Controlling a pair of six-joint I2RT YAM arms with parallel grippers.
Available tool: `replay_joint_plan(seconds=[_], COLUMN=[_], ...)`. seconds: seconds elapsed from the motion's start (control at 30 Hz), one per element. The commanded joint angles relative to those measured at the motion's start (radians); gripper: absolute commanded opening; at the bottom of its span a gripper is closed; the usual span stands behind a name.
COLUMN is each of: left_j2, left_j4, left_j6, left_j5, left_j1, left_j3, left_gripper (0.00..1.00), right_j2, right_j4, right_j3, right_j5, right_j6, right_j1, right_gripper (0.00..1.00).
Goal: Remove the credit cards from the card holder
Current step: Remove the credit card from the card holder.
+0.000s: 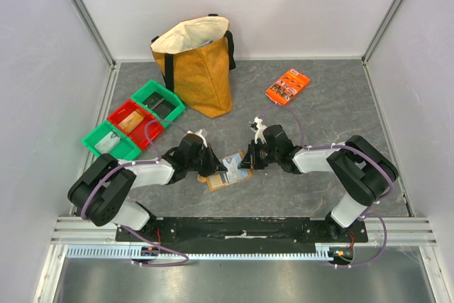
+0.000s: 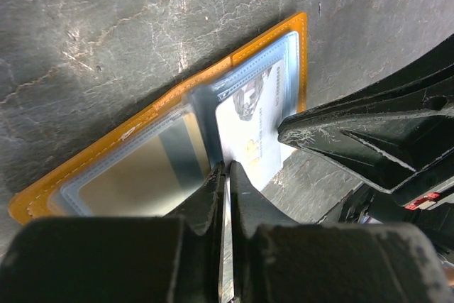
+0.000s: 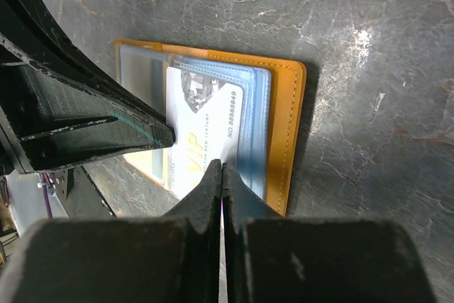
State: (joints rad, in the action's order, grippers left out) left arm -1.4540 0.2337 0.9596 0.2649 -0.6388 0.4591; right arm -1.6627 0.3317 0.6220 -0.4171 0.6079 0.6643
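Note:
The tan card holder (image 1: 214,184) lies open on the table between my two arms. A white credit card (image 2: 255,129) with gold "VIP" lettering (image 3: 206,118) sticks partway out of its pale blue pocket. A beige-grey card (image 2: 135,175) sits behind the other clear pocket. My left gripper (image 2: 227,169) is shut, its tip at the fold beside the white card's edge. My right gripper (image 3: 223,168) is shut too, its tip over the card's near edge. Each wrist view shows the other arm's fingers (image 2: 333,133) (image 3: 106,133) pointing at the card. I see nothing pinched between either pair of jaws.
A yellow-brown tote bag (image 1: 201,69) stands at the back. An orange printed packet (image 1: 287,86) lies at the back right. Green (image 1: 157,102), red (image 1: 131,122) and green (image 1: 110,141) bins sit in a row at the left. Grey walls close in three sides.

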Motion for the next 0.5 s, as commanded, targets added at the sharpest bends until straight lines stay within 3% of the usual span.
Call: replay_joint_plan(seconds=[0.0,0.2,0.4,0.47], left_j2=[0.029,0.046,0.008,-0.003], left_j4=[-0.025,0.062,0.130,0.139], left_j6=[-0.025,0.033,0.059,0.065], left_j5=[-0.027,-0.017,0.037,0.040], left_j1=[0.007,0.013,0.011,0.011], left_j3=[-0.013,-0.063,-0.071,-0.077], left_gripper=[0.11,0.25,0.25,0.21], right_j2=[-0.037,-0.066,-0.066,-0.065], right_j4=[-0.066,-0.046,-0.046,-0.046], right_j3=[-0.047,-0.061,-0.057,-0.061], right_j5=[0.064,0.052,0.055,0.058], right_j6=[0.000,0.016,0.018,0.016], right_j1=[-0.006,-0.009,-0.009,-0.009], right_gripper=[0.00,0.00,0.00,0.00])
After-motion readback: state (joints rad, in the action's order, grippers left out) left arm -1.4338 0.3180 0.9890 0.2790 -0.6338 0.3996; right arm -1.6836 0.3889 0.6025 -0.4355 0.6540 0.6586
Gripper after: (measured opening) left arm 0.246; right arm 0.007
